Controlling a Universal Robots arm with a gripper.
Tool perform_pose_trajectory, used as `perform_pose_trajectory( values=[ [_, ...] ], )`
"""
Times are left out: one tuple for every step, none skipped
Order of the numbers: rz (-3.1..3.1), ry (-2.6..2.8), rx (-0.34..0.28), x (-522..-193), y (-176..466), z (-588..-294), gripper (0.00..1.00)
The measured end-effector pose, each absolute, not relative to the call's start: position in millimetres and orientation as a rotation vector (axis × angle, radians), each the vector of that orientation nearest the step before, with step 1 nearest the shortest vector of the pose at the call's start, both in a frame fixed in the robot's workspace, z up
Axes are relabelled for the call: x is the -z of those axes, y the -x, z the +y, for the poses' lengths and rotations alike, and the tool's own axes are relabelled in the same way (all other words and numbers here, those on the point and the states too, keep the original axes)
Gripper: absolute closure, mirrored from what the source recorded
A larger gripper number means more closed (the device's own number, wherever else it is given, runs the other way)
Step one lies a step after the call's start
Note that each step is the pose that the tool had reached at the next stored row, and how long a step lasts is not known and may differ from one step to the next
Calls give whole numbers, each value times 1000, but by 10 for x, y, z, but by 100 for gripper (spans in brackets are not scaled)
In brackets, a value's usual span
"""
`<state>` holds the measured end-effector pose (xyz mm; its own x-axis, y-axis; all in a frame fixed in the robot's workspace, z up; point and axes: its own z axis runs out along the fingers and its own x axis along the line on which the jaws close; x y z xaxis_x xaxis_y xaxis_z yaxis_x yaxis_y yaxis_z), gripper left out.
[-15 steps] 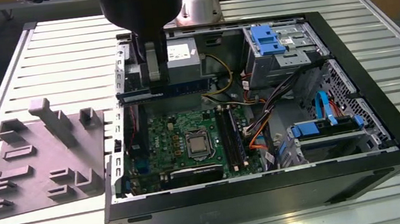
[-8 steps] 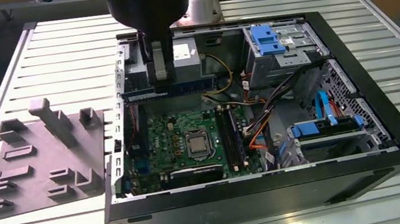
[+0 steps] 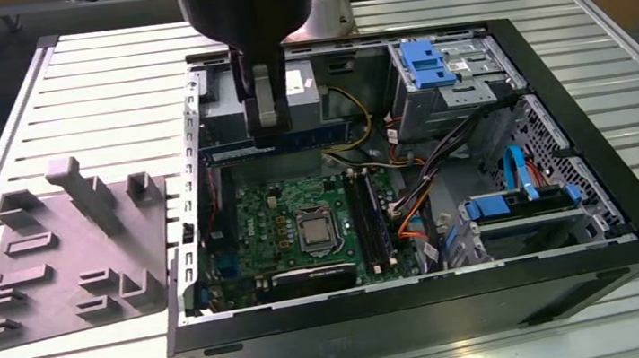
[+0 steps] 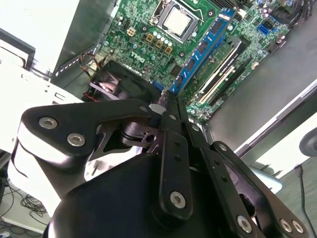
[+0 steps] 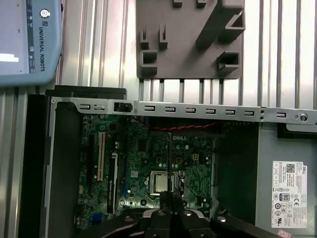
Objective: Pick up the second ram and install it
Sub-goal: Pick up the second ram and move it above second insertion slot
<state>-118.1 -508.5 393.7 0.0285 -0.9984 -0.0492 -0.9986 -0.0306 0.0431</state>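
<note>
Second wrist view: we're seeing the black gripper (image 4: 169,106) clamping on the second ram, the long blue circuit-board stick with black chips (image 4: 203,47). It's pinching one long edge, probably so the contact edge is hanging free for a socket. The stick is hovering over the green motherboard (image 4: 143,22) inside the open black computer case (image 3: 430,297), not seated yet. The grey moulded tray (image 3: 51,255) is sitting beside the case.
</note>
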Motion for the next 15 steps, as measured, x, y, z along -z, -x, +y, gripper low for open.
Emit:
perform_pose_trajectory(
  values=[
    [2185, 2250, -103, -3937, 1173, -5085, 88],
    [2185, 2250, -103, -3937, 1165, -5085, 88],
    [2185, 2250, -103, -3937, 1158, -5085, 88],
    [2185, 2250, -103, -3937, 1150, -5085, 88],
    [2185, 2250, -103, -3937, 1142, -5085, 88],
    [2185, 2250, -103, -3937, 1134, -5085, 88],
    [2185, 2250, -103, -3937, 1126, -5085, 88],
    [2185, 2250, -103, -3937, 1118, -5085, 88],
    [2185, 2250, -103, -3937, 1110, -5085, 88],
    [2185, 2250, -103, -3937, 1102, -5085, 88],
    [2185, 2250, -103, -3937, 1095, -5085, 88],
    [2185, 2250, -103, -3937, 1087, -5085, 88],
    [2185, 2250, -103, -3937, 1079, -5085, 88],
    [2185, 2250, -103, -3937, 1071, -5085, 88],
    [2185, 2250, -103, -3937, 1063, -5085, 88]
  ],
)
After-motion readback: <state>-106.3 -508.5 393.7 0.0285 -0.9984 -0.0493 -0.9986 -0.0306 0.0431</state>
